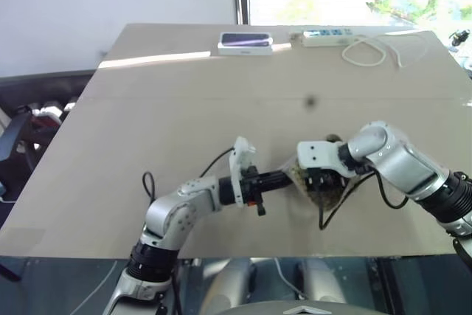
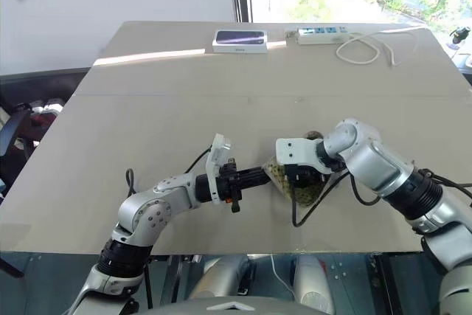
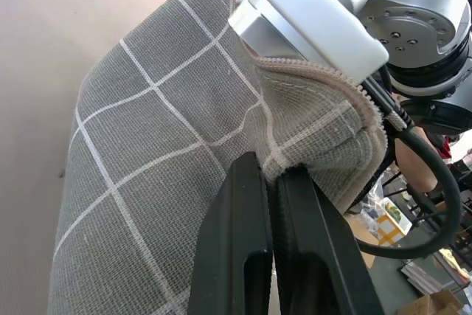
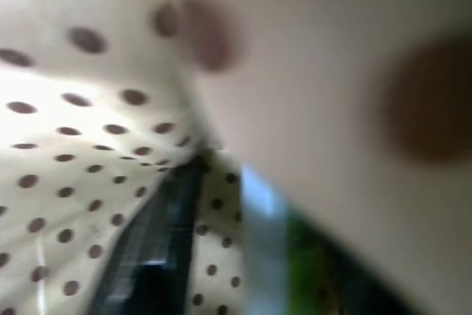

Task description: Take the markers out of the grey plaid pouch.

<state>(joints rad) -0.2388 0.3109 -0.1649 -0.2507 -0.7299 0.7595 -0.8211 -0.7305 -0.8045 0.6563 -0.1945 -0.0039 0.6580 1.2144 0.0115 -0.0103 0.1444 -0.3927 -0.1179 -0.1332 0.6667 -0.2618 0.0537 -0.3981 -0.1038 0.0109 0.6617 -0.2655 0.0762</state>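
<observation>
Nearest to us, our left gripper (image 3: 273, 182) has its jaws clenched on the rim of the grey plaid pouch (image 3: 162, 153), pinching the fabric just beside the open zip edge and holding the mouth up above the surface (image 1: 147, 108). Our right gripper (image 1: 318, 186) is plunged into that mouth; whether its jaws are closed on anything we cannot tell. Inside, against the pale dotted lining, we see dark marker bodies (image 4: 147, 248) and a patch of green, blurred.

We judge the main risk to be the soft rim slipping from the left pinch as the right arm pulls, which would let the pouch sag and close. A half-closed grip could also catch the lining instead of a marker, dragging the pouch along.

Farther off lie a white box (image 1: 245, 42) and a power strip (image 1: 328, 36) with its cord.
</observation>
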